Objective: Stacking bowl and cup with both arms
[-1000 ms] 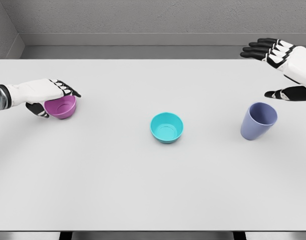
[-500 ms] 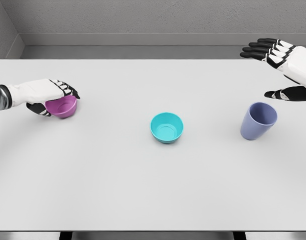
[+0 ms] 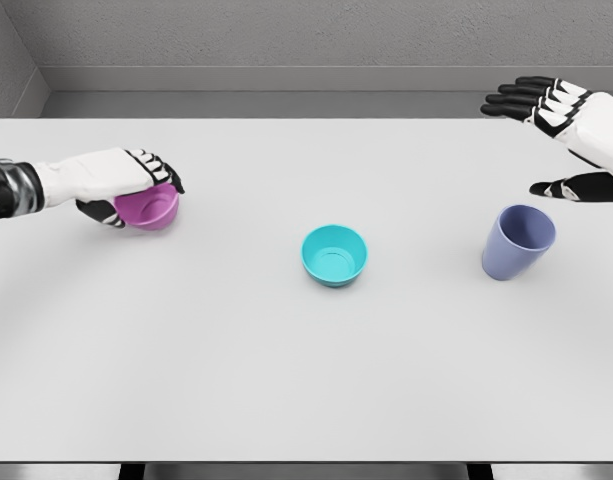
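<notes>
A purple bowl (image 3: 151,209) is held at the left of the table, tilted, with my left hand (image 3: 136,190) shut on its rim, fingers over the top and thumb below. A teal bowl (image 3: 334,255) stands upright in the middle of the white table (image 3: 286,380). At the right stands a lavender cup (image 3: 517,241), leaning a little. My right hand (image 3: 556,140) hovers open above and behind the cup, fingers spread, thumb (image 3: 576,187) low, touching nothing.
A grey wall (image 3: 286,40) runs behind the table's far edge. The table's front edge lies near the bottom of the view.
My left hand has carried the purple bowl rightward and a little up, toward the teal bowl. The right hand, the cup and the teal bowl have not moved.
</notes>
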Controlling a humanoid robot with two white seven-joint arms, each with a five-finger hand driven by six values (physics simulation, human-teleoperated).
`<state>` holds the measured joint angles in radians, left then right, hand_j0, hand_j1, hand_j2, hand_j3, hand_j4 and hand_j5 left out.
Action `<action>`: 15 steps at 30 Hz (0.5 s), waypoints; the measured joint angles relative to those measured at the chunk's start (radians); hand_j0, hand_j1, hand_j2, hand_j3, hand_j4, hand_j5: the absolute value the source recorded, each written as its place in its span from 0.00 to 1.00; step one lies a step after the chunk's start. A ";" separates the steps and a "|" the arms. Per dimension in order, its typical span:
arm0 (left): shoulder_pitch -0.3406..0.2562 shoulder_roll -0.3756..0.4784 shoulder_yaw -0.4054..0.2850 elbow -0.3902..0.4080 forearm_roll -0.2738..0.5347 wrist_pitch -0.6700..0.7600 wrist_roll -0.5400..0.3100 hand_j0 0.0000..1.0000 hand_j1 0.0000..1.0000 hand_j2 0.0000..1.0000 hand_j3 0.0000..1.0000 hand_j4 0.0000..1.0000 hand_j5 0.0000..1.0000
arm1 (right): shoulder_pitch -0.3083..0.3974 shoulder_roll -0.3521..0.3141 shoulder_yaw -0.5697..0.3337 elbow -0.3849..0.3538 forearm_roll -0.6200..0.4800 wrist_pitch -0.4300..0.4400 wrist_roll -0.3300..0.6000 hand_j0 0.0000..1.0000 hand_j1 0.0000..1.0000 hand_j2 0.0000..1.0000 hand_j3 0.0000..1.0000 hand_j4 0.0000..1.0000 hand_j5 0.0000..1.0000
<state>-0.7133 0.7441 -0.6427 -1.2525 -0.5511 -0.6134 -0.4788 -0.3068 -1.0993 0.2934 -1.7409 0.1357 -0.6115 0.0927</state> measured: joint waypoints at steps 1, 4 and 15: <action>0.003 -0.004 -0.001 -0.014 0.002 0.000 0.000 0.55 0.55 0.55 0.55 0.55 0.55 | 0.000 0.000 0.000 0.000 0.000 0.000 0.000 1.00 1.00 1.00 1.00 1.00 1.00; 0.009 -0.017 -0.004 -0.068 0.004 0.000 0.000 0.55 0.55 0.55 0.55 0.55 0.55 | 0.000 0.000 0.000 0.000 0.000 0.000 0.000 1.00 1.00 1.00 1.00 1.00 1.00; 0.008 -0.096 -0.010 -0.221 0.003 -0.001 0.000 0.55 0.55 0.55 0.55 0.55 0.55 | 0.002 0.000 0.000 0.000 0.000 0.000 0.000 1.00 1.00 1.00 1.00 1.00 1.00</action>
<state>-0.7056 0.6478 -0.6531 -1.4734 -0.5485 -0.6141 -0.4791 -0.3053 -1.0997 0.2934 -1.7408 0.1358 -0.6115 0.0927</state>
